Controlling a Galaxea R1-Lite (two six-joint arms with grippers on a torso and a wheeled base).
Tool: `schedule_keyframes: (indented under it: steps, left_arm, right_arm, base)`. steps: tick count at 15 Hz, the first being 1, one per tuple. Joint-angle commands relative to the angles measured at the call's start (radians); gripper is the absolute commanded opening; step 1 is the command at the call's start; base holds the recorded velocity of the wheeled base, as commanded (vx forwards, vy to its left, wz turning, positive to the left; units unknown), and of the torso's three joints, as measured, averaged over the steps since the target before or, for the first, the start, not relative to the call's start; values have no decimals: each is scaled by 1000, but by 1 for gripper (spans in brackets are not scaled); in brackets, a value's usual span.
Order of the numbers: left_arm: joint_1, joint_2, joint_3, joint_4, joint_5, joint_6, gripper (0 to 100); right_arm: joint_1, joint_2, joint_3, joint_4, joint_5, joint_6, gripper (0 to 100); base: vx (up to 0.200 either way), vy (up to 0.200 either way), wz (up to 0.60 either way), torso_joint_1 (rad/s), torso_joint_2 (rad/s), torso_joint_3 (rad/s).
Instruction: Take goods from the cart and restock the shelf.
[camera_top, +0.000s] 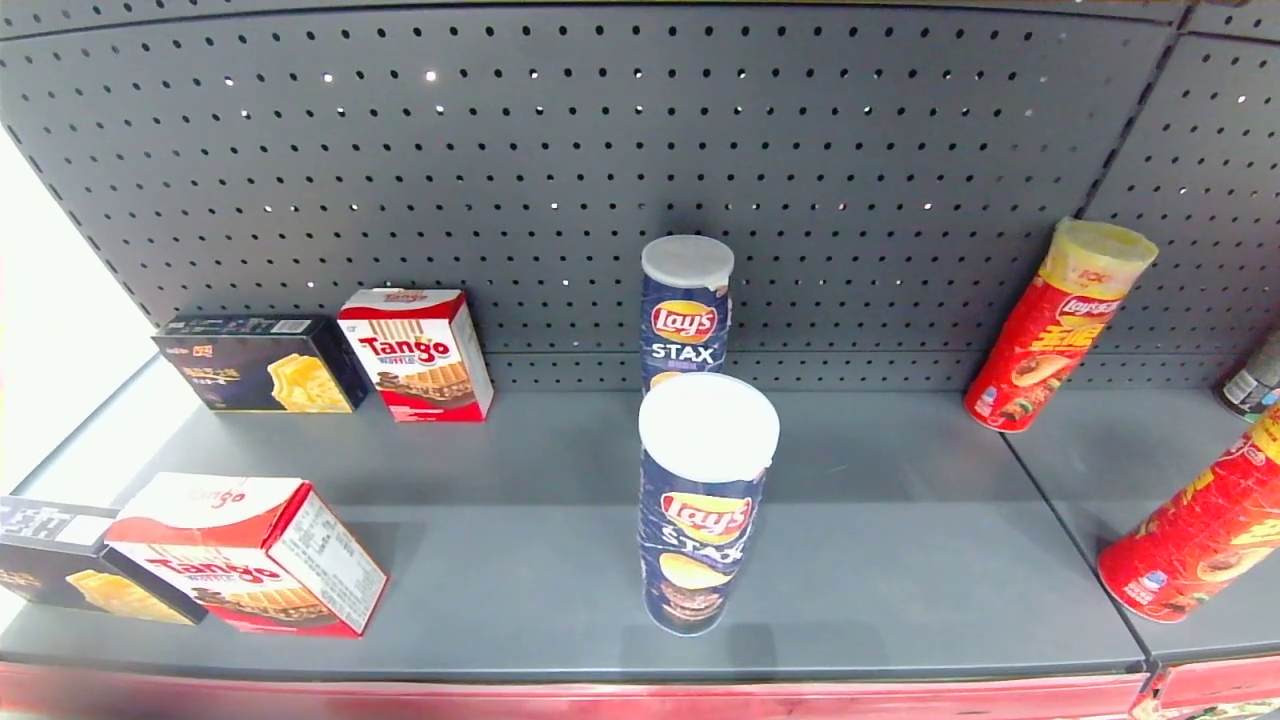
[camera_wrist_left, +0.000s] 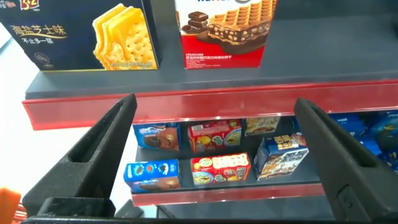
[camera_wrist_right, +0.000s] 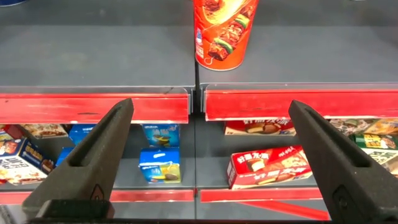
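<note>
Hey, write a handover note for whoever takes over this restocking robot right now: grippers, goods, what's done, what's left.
Left gripper: open, empty, in front of the shelf's red edge, below the cracker box and wafer box.
Right gripper: open, empty, before the same edge, facing a red can.
Done: front blue can and back blue can stand upright mid-shelf, one behind the other.
Left: bare shelf room remains on both sides of them; probably fetch the next item from the cart.
</note>
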Motion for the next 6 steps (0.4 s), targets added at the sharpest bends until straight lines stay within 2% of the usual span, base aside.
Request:
schedule_keyframes:
  steps: [1, 6]
  left_arm:
    - [0, 1, 0, 0, 0, 0, 100]
    - [0, 1, 0, 0, 0, 0, 100]
  right_arm:
    - [-1, 1, 0, 0, -1, 0, 100]
    - [-1, 2, 0, -2, 2, -3, 100]
  base:
    - [0, 0, 0, 0, 0, 0]
    - [0, 0, 0, 0, 0, 0]
